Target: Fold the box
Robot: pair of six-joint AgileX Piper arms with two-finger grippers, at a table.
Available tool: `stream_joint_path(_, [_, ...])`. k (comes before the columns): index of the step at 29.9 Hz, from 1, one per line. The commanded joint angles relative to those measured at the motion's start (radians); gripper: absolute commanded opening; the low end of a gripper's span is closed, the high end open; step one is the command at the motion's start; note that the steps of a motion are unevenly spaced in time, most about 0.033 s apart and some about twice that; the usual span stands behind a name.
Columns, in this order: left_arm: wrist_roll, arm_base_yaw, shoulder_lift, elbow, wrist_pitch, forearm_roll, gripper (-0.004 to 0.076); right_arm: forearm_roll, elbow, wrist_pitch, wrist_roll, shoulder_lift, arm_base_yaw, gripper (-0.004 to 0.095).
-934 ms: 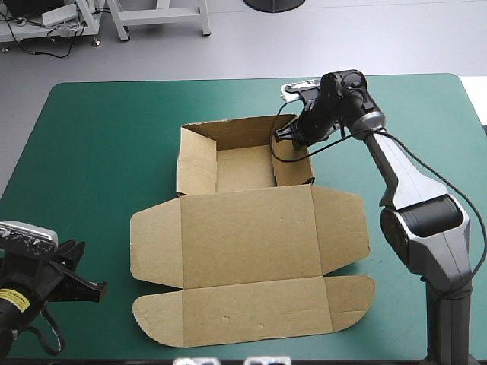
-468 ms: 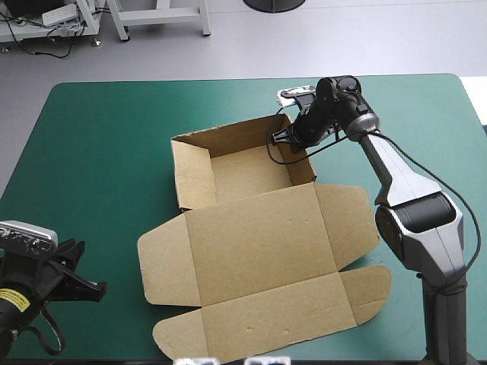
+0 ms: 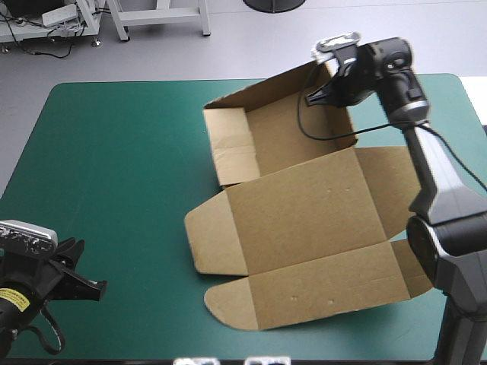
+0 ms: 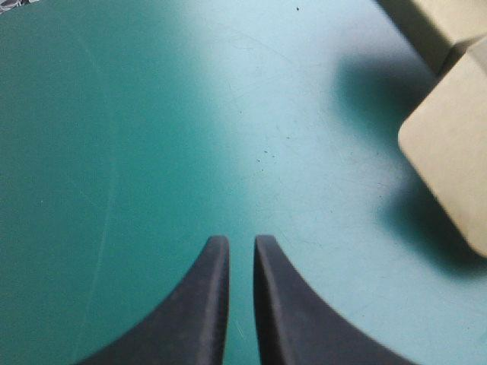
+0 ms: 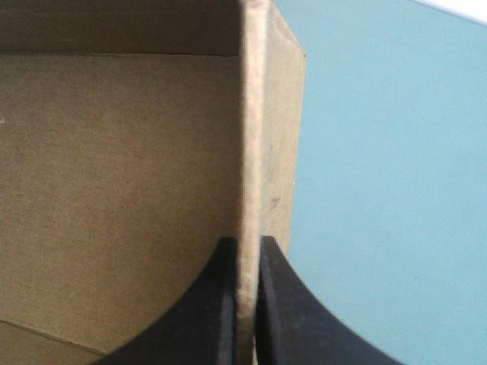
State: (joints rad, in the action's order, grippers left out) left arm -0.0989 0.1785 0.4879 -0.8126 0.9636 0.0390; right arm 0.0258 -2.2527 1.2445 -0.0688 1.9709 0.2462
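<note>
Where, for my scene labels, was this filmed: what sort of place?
Probably a robotics lab workbench: two robot arms at a table with a teal-green cover, the right gripper shut on a wall of a brown box, the left gripper over bare table.

A teal-green cover point(image 3: 122, 160) overlies the table point(image 3: 23, 175).

My right gripper point(image 5: 247, 243) pinches the thin top edge of a raised wall of the brown box point(image 5: 114, 190). My black fingers point(image 5: 215, 304) are all but closed, with the board between them. The wall runs straight ahead of me. The box's brown interior is on its inner side and the teal-green cover point(image 5: 396, 190) on its outer side.
</note>
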Motion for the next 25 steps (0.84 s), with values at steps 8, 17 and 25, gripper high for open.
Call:
stream_joint_path(8, [0.011, 0.003, 0.007, -0.021, -0.078, -0.003, 0.005, -0.036, 0.009, 0.007, 0.002, -0.223, -0.432, -0.0021])
stream_joint_path(17, [0.008, 0.003, 0.007, -0.021, -0.078, -0.001, 0.0024, -0.061, 0.342, -0.036, -0.026, -0.227, -0.629, -0.0021])
stream_joint_path(25, [0.002, 0.003, 0.009, -0.021, -0.078, -0.003, 0.0024, -0.049, 0.646, -0.237, -0.034, -0.227, -0.63, -0.0021])
